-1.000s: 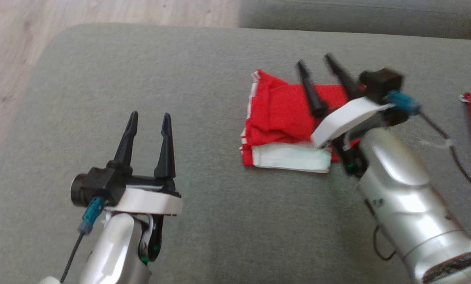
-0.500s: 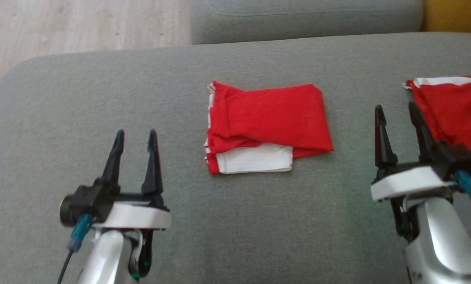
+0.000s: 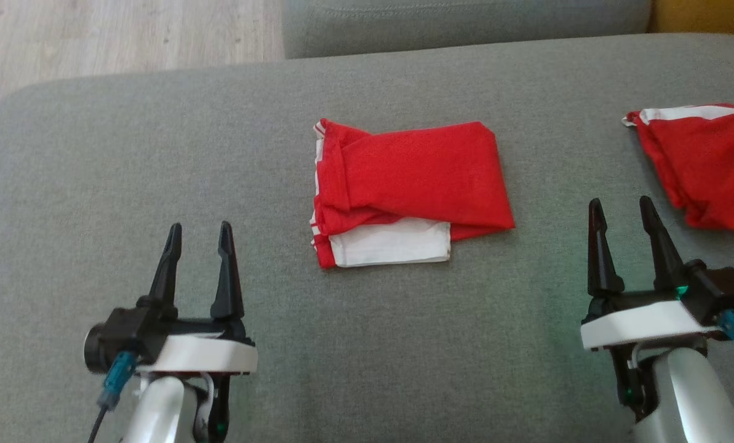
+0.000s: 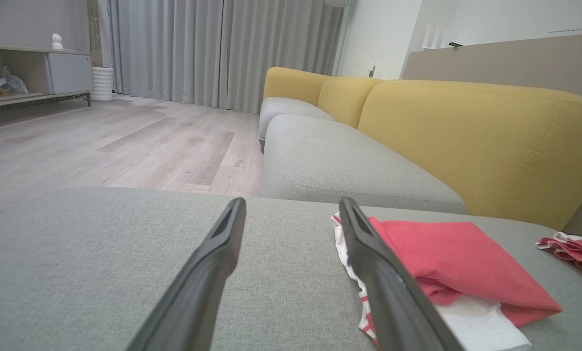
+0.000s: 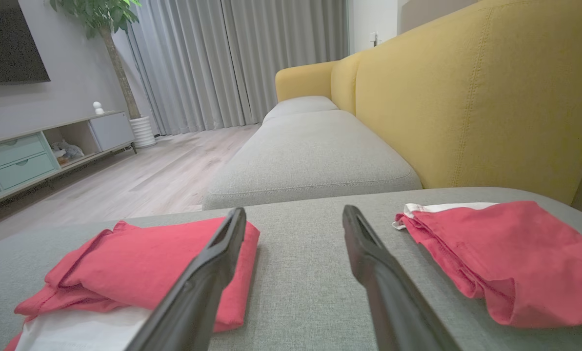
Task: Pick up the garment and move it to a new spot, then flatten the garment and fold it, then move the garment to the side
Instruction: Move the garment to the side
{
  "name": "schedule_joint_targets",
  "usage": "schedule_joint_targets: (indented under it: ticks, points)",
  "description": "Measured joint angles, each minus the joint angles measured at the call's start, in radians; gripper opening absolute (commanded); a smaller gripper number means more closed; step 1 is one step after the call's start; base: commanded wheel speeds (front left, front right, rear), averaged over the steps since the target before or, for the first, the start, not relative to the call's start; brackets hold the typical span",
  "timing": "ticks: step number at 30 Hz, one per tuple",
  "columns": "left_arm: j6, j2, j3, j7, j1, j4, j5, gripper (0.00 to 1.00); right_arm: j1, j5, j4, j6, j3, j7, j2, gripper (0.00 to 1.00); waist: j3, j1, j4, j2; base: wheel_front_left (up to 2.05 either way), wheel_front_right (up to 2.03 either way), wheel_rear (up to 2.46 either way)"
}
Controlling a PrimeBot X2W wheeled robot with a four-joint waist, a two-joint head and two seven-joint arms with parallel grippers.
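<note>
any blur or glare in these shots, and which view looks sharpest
head view: slightly soft, softest at the base of the left hand, but the folded garment reads clearly, no glare; left wrist view: crisp, wide-angle stretch makes its fingers loom large; right wrist view: equally crisp, even light on the yellow backrest.

The red garment (image 3: 413, 184) with a white panel lies folded flat mid-cushion (image 3: 157, 154), nearer its far edge.
</note>
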Motion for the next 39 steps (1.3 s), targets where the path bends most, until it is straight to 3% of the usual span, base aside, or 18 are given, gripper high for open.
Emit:
schedule_joint_targets:
  ticks: [10,20,31,32,33,34,39]
  points:
    - [-0.007,-0.002,-0.042,0.0,-0.07,-0.02,0.005,1.0,-0.108,-0.053,0.078,0.0,-0.029,0.006,0.0,1.0,0.08,0.0001,0.034,0.0,0.0,0.0,0.0]
    - [-0.007,-0.003,-0.08,0.0,-0.101,-0.011,-0.001,1.0,-0.303,-0.022,0.325,0.0,-0.021,0.111,-0.001,1.0,0.141,0.0002,0.105,0.0,0.0,0.0,0.0]
    - [-0.006,-0.003,-0.095,0.0,-0.109,-0.008,-0.006,1.0,-0.402,-0.004,0.563,0.0,0.074,0.172,-0.01,1.0,0.149,0.0,0.148,0.0,0.0,0.0,0.0]
    - [-0.005,-0.003,-0.096,0.0,-0.11,-0.008,-0.006,1.0,-0.412,-0.005,0.577,0.0,0.08,0.172,-0.011,0.91,0.148,0.0,0.148,0.0,0.0,0.0,0.0]
    - [-0.002,-0.003,-0.097,0.0,-0.11,-0.008,-0.006,1.0,-0.42,-0.008,0.589,0.0,0.087,0.17,-0.012,0.57,0.146,0.0,0.148,0.0,0.0,0.0,0.0]
    - [-0.001,-0.003,-0.1,0.0,-0.11,-0.008,-0.006,1.0,-0.431,-0.023,0.612,0.0,0.092,0.162,-0.013,0.0,0.142,0.0,0.148,0.0,0.0,0.0,0.0]
    - [0.002,-0.003,-0.102,0.0,-0.111,-0.006,-0.006,1.0,-0.439,-0.065,0.65,0.0,0.09,0.123,-0.011,0.0,0.122,0.0,0.147,0.0,0.0,0.0,0.0]
